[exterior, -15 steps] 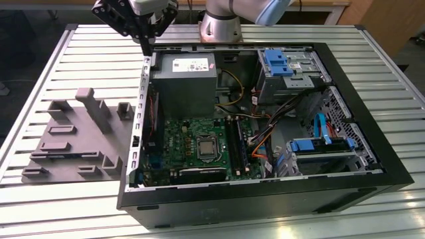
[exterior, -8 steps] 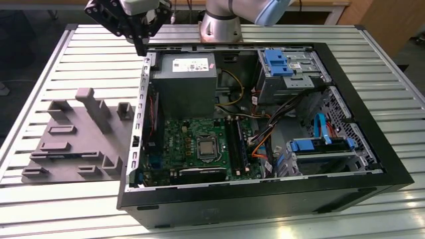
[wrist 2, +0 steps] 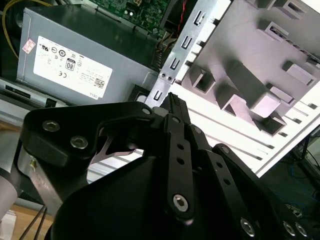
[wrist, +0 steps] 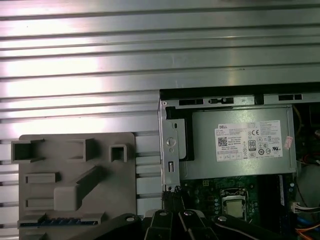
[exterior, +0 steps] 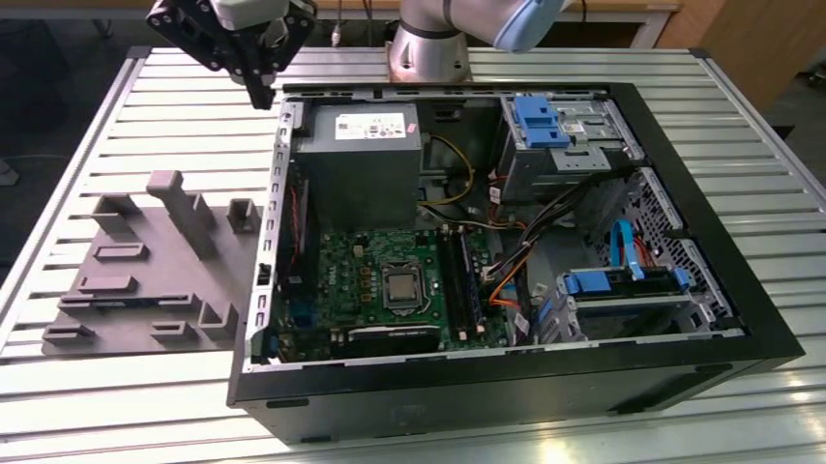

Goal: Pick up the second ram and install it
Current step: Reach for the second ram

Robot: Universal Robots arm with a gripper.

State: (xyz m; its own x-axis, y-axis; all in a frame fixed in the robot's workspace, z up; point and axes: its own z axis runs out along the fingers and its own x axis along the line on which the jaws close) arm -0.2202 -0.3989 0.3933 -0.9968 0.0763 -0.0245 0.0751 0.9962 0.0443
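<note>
High over the far corner of the computer case [exterior: 516,391], on the exterior view's left, beside the power supply [exterior: 355,159]: the gripper [exterior: 265,95] [wrist 2: 172,98] [wrist: 170,194]. Fingers pressed together in the second wrist view, with nothing seen clamped between them and touching nothing. Well apart from it, on edge in a long slot of the grey fixture [wrist: 125,200]: a thin dark strip with bluish patches, seemingly the second ram [wrist: 62,220], though hard to tell for certain.
</note>
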